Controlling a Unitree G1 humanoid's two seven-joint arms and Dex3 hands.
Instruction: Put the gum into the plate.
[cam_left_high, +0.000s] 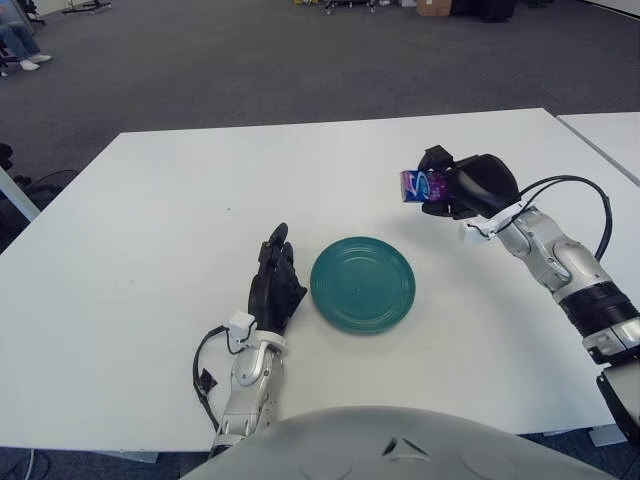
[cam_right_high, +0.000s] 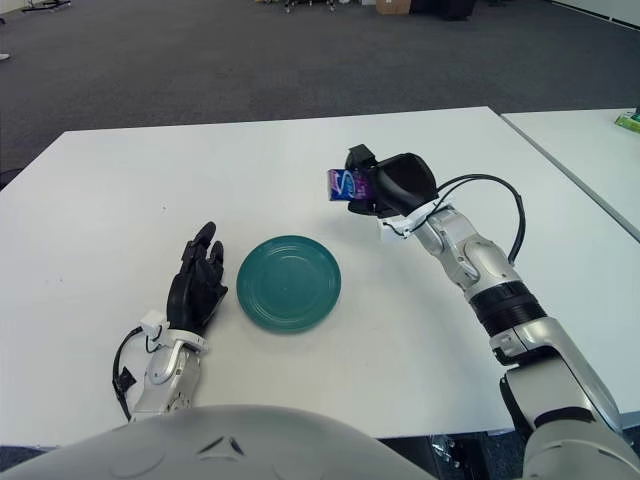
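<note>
A teal plate (cam_left_high: 362, 284) sits on the white table (cam_left_high: 150, 220) near the front middle. My right hand (cam_left_high: 455, 186) is shut on a small purple and blue gum pack (cam_left_high: 415, 185) and holds it above the table, behind and to the right of the plate. In the right eye view the pack (cam_right_high: 343, 184) sticks out to the left of the hand (cam_right_high: 385, 184). My left hand (cam_left_high: 275, 280) shows just left of the plate with its fingers stretched out and holding nothing.
A second white table (cam_left_high: 610, 135) stands at the far right with a small gap between. Grey carpet floor (cam_left_high: 250, 60) lies beyond the table's far edge. A green item (cam_right_high: 628, 122) lies on the right table.
</note>
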